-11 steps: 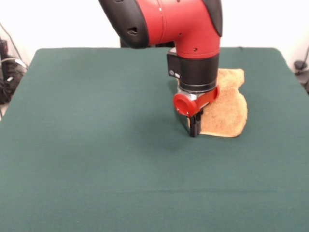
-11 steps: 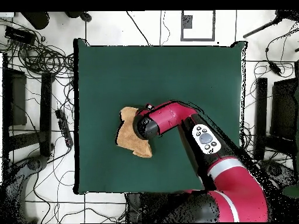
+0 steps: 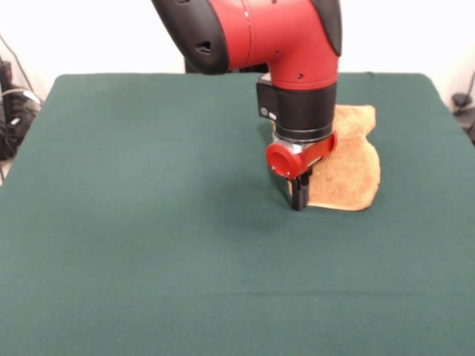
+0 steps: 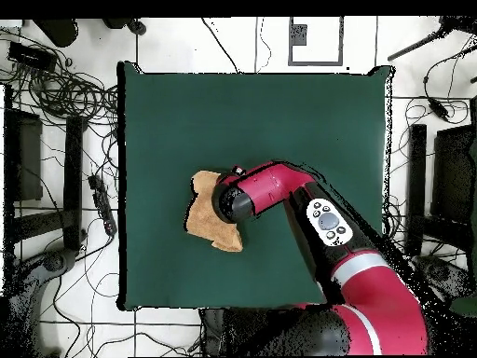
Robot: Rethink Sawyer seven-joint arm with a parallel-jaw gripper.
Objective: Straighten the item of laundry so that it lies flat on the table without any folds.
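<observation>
The golden-orange towel (image 3: 349,167) lies rumpled and folded over on the right side of the dark green table (image 3: 148,222), with an uneven outline. My gripper (image 3: 299,194) points straight down at the towel's near left corner, tips at table level. Its fingers look pressed together on the towel's edge. The wrist hides the towel's left part. In the overhead view the towel (image 4: 205,224) shows left of centre on the table (image 4: 279,121), and the arm's wrist (image 4: 244,198) covers its right part and hides the gripper.
Cables and black stands (image 4: 65,103) lie on the floor round the table. The arm (image 4: 326,219) reaches in across the table from the base side. A cable bundle (image 3: 15,111) sits beyond the table's left edge.
</observation>
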